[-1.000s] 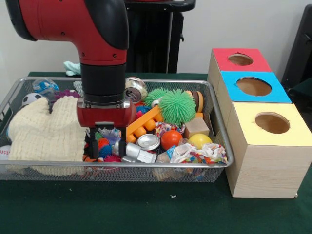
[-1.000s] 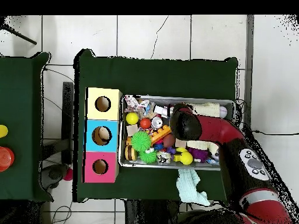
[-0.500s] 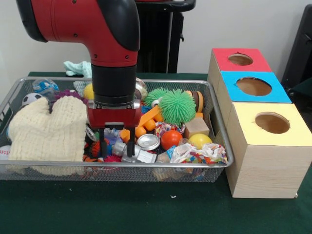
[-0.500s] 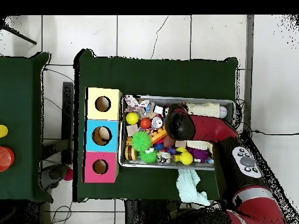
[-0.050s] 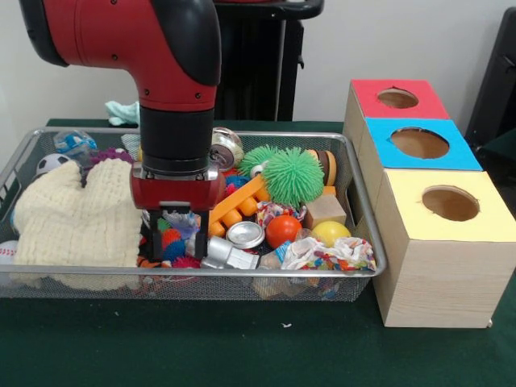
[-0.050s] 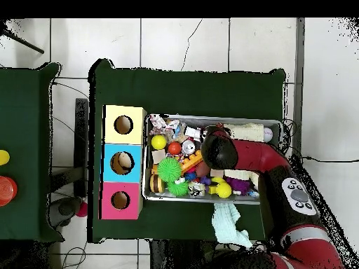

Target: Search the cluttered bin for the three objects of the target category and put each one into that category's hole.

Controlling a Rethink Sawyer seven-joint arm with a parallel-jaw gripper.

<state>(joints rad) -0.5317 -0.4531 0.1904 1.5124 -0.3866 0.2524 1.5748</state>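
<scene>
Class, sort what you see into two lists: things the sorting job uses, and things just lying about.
Job:
wire bin
gripper
red box
blue box
yellow box

Lying about:
pale green cloth outside the bin
red thing on the side table

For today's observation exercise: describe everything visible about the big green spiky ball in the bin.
The green spiky ball is round, covered in soft-looking rubbery bristles, bright green. It sits on the clutter toward the wire bin's far box-side corner, beside a smaller darker green spiky ball, with a long orange toy against it. Overhead it shows likewise.
</scene>
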